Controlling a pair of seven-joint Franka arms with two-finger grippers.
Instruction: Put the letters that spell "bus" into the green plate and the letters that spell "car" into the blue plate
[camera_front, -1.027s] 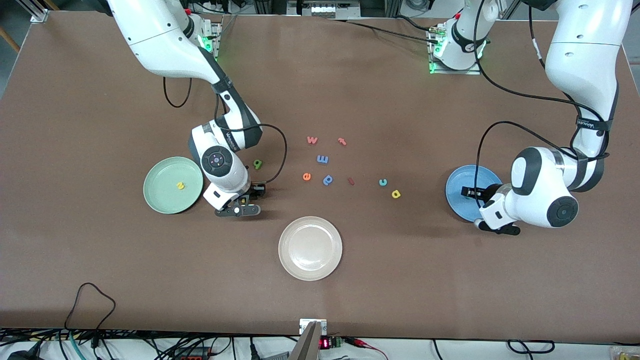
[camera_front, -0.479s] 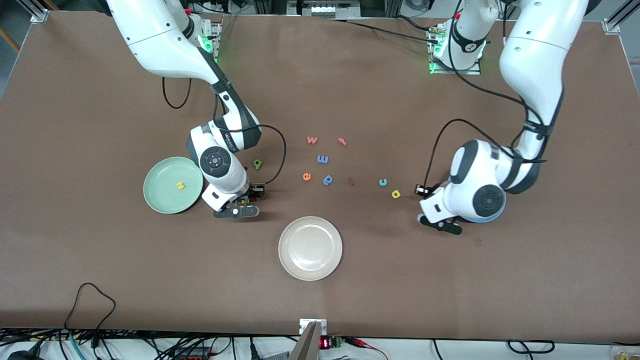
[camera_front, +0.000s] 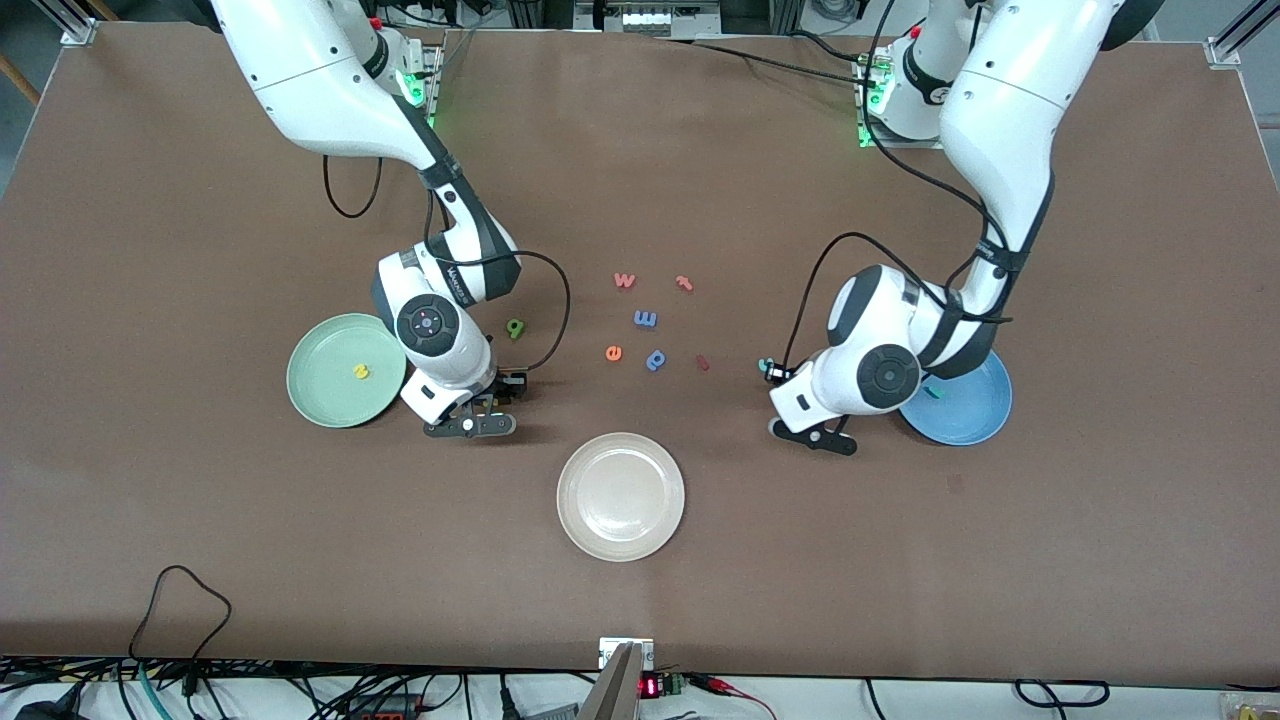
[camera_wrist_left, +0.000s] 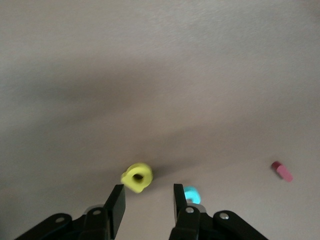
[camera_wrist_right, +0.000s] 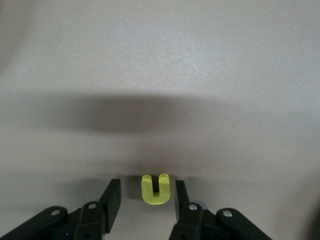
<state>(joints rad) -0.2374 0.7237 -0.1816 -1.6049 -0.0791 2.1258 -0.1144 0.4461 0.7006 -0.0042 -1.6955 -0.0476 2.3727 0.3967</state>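
Beside the green plate (camera_front: 310, 395), straddling the yellow "u" (camera_wrist_right: 154, 190) with right gripper (camera_wrist_right: 147, 186) spread, readying a pinch. Near the blue plate (camera_front: 975, 420), hovering left gripper (camera_wrist_left: 145, 192) spread, empty, above yellow "a" (camera_wrist_left: 136, 178), lining up.

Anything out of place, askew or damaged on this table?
Nothing stands out. The loose letters lie flat between the mint-green plate and sky-blue plate; the cream-white plate sits upright, nearer the camera.

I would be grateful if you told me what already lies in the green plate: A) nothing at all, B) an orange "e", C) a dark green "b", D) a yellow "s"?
D: a single yellow "s" lies in the green plate; the dark green "b" sits on the table.
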